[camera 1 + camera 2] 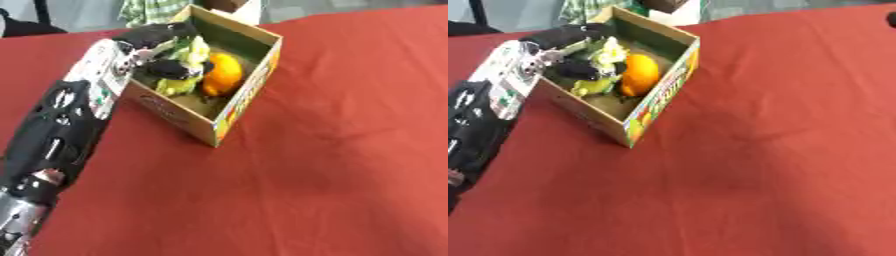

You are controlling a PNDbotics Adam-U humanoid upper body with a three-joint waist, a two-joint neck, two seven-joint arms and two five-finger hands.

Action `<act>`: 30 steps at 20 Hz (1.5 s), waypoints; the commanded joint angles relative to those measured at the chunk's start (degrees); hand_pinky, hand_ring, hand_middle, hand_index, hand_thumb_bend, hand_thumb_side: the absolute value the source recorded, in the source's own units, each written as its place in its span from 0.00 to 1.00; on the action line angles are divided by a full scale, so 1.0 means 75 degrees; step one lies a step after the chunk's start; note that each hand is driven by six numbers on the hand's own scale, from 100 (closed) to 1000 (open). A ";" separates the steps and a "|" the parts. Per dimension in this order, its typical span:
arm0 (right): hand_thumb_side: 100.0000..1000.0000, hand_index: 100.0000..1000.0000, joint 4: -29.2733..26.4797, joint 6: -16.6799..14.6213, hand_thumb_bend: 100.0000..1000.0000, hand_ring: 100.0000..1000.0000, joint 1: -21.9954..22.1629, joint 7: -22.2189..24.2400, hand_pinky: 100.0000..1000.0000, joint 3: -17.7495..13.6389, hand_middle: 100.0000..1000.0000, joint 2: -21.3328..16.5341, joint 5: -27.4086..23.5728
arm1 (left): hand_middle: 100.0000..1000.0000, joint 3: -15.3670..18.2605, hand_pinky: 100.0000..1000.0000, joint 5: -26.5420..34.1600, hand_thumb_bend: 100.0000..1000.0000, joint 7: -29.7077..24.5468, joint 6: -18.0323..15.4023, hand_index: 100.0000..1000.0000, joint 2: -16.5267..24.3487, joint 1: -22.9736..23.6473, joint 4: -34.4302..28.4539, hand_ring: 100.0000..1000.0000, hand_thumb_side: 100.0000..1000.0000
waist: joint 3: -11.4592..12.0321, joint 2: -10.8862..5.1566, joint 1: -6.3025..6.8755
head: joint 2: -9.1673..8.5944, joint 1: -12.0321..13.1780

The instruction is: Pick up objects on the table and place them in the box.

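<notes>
1. The left hand (171,50) reaches in from about eight o'clock, over the near-left wall of the box (248,95); its black fingers are curled round a yellow-green object (181,82) with a pale part at its top, held inside the box against the left side.
2. The box is open-topped cardboard with a printed, colourful outer wall; it stands askew on the tabletop (332,165) at about eleven o'clock from the middle of the view, one corner pointing toward six o'clock.
3. An orange round object (640,75) lies inside the box at about three o'clock of the held object, just beside it; whether the two touch cannot be told.
4. The tabletop is covered in red cloth.
5. The left forearm (61,125), black with a white section near the wrist, crosses the lower-left corner; the right hand shows in neither view.
</notes>
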 commanded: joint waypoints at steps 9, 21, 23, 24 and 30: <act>0.74 0.90 -0.0120 0.0049 0.21 0.80 -0.0084 0.0043 0.91 -0.0068 0.59 -0.0104 0.0081 | 1.00 0.0092 1.00 0.1069 0.00 0.0266 0.0327 1.00 0.0254 -0.0143 -0.0394 1.00 1.00 | 0.0058 -0.0144 -0.0013 | -0.0070 -0.0047; 0.74 0.89 -0.0120 0.0077 0.21 0.80 -0.0071 0.0018 0.90 -0.0072 0.58 -0.0062 0.0053 | 1.00 -0.0230 1.00 0.1330 0.16 0.0439 0.0256 1.00 0.0474 -0.0144 -0.0826 1.00 0.73 | 0.0026 -0.0241 -0.0024 | -0.0078 -0.0033; 0.74 0.89 -0.0120 0.0073 0.21 0.80 -0.0059 0.0004 0.90 -0.0083 0.58 -0.0063 0.0062 | 1.00 -0.0174 1.00 0.1103 0.24 0.0317 0.0027 1.00 0.0468 -0.0127 -0.0747 1.00 1.00 | 0.0023 -0.0239 -0.0021 | -0.0076 -0.0036; 0.74 0.89 -0.0120 0.0074 0.21 0.80 -0.0050 -0.0006 0.91 -0.0090 0.58 -0.0065 0.0068 | 1.00 -0.0104 1.00 0.0993 0.25 0.0320 -0.0083 1.00 0.0451 -0.0125 -0.0713 1.00 1.00 | 0.0028 -0.0235 -0.0020 | -0.0073 -0.0046; 0.74 0.89 -0.0120 0.0107 0.21 0.80 -0.0040 -0.0005 0.91 -0.0076 0.58 -0.0061 0.0085 | 1.00 0.0062 1.00 0.0482 0.32 0.0448 -0.0395 1.00 0.0512 -0.0260 -0.0843 1.00 1.00 | 0.0053 -0.0251 0.0020 | -0.0021 -0.0063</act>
